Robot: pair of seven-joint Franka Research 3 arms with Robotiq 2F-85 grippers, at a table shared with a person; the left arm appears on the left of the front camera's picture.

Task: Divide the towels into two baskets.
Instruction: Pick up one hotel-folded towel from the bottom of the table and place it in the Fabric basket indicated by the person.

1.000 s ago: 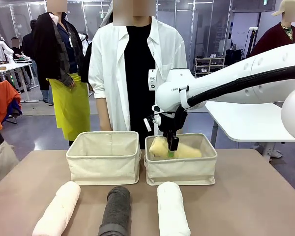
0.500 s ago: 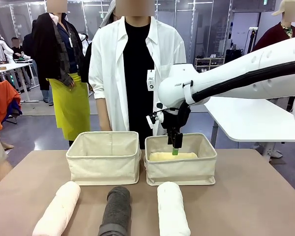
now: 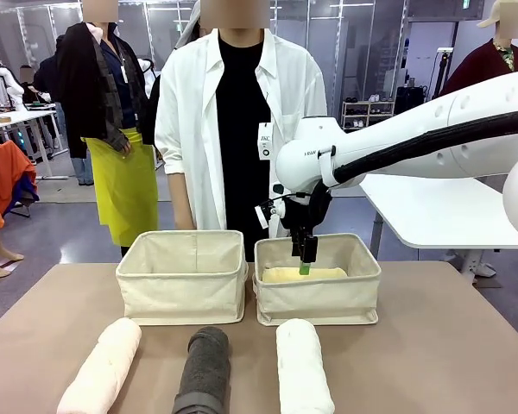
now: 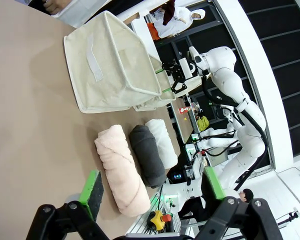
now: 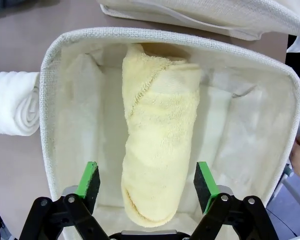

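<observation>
Right gripper (image 3: 304, 266): we are seeing its jaws standing wide open and gripping nothing. It is hanging just above the yellow towel (image 5: 157, 135), with the green pads (image 5: 88, 181) flanking the roll and clear of it.

The yellow towel is lying flat inside the right basket (image 3: 318, 297), its long axis running left to right.

Left gripper (image 4: 152, 187): its jaws are also gaping fully, empty, above the table (image 3: 432, 345).

The left basket (image 3: 183, 297) is sitting just beside the right one. The pink towel (image 3: 102, 366), grey towel (image 3: 204, 371) and white towel (image 3: 302, 366) are lying in a row on the near side of the table, long axes running near to far, the pink one slanting left at its near end.
</observation>
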